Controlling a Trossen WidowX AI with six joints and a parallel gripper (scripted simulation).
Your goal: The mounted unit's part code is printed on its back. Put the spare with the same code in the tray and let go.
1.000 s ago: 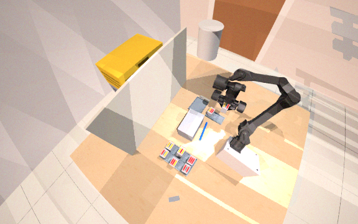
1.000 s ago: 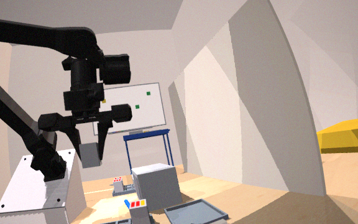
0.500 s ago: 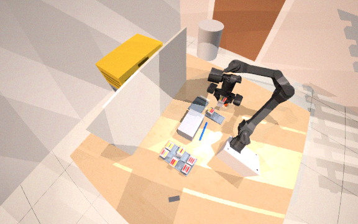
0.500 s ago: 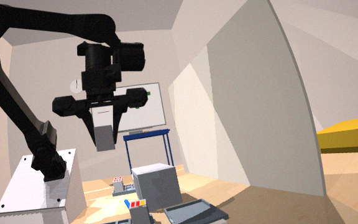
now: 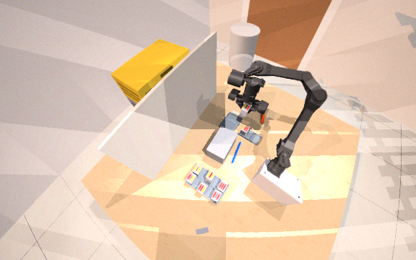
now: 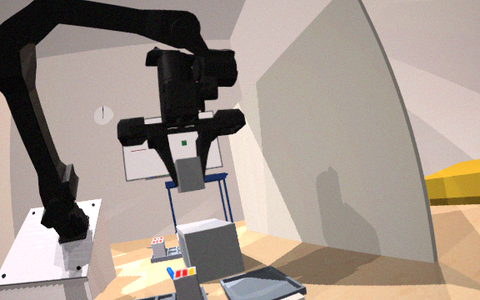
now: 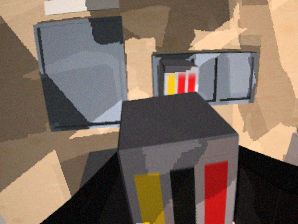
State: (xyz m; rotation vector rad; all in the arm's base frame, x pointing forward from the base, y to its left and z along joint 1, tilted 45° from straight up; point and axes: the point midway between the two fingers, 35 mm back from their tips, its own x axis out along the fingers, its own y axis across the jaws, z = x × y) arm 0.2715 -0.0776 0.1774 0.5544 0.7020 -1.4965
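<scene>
My gripper (image 5: pixel 245 111) (image 6: pixel 190 181) (image 7: pixel 168 152) is shut on a grey block (image 6: pixel 190 175) (image 7: pixel 177 120) with yellow, black and red stripes. It holds the block in the air beside the tray (image 5: pixel 230 121) (image 6: pixel 261 284) (image 7: pixel 77 55); in the wrist view the tray is left of the block. The tray is a shallow grey one, with nothing seen in it. A small divided rack (image 5: pixel 252 136) (image 7: pixel 236 77) holds another grey block (image 5: pixel 245 128) (image 6: pixel 187 285) (image 7: pixel 181 82) with one yellow and two red stripes. The mounted unit and its back code cannot be made out.
A large grey box (image 5: pixel 222 142) (image 6: pixel 212 250) stands beside the tray. A tall panel (image 5: pixel 179 94) (image 6: pixel 332 158) stands behind. A blue stick (image 5: pixel 236 152) lies near the box. A rack (image 5: pixel 215 182) with several striped blocks is farther off. An orange thing (image 5: pixel 262 118) shows below the gripper.
</scene>
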